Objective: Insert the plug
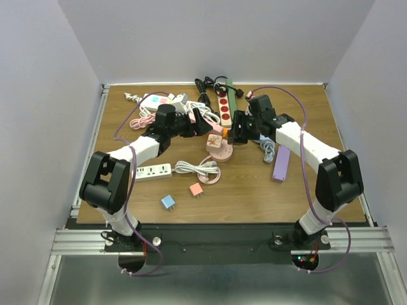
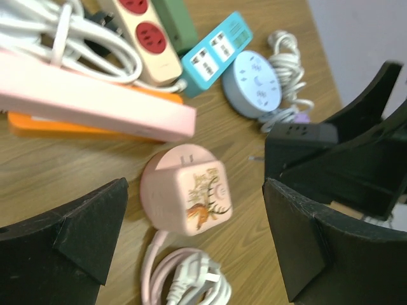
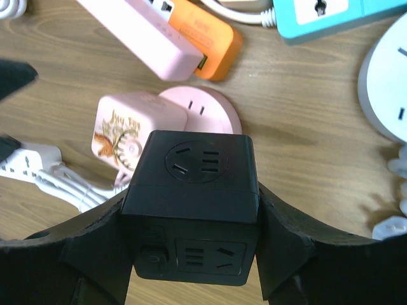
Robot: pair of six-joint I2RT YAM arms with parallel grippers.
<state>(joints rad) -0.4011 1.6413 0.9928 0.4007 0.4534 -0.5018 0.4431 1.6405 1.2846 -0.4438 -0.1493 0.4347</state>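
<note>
A pink plug block with a deer picture (image 2: 202, 194) sits on a round pink socket disc (image 2: 159, 181); I cannot tell whether its prongs are in. Both show in the right wrist view, plug (image 3: 130, 130) and disc (image 3: 206, 108), and in the top view (image 1: 219, 147). My left gripper (image 2: 197, 235) is open and empty, its fingers either side of the plug and above it (image 1: 202, 124). My right gripper (image 3: 194, 254) is shut on a black cube socket (image 3: 194, 203), held just right of the disc (image 1: 240, 130). The cube also shows in the left wrist view (image 2: 299, 135).
A pink power strip (image 2: 95, 95) lies on an orange one (image 2: 70, 127) behind the disc. Nearby are a teal strip (image 2: 216, 51), a round pale blue socket (image 2: 253, 82), a beige strip with red sockets (image 1: 224, 108), a white strip (image 1: 152, 170), a purple strip (image 1: 280, 164), a coiled white cable (image 1: 194, 168) and two small cubes (image 1: 168, 202).
</note>
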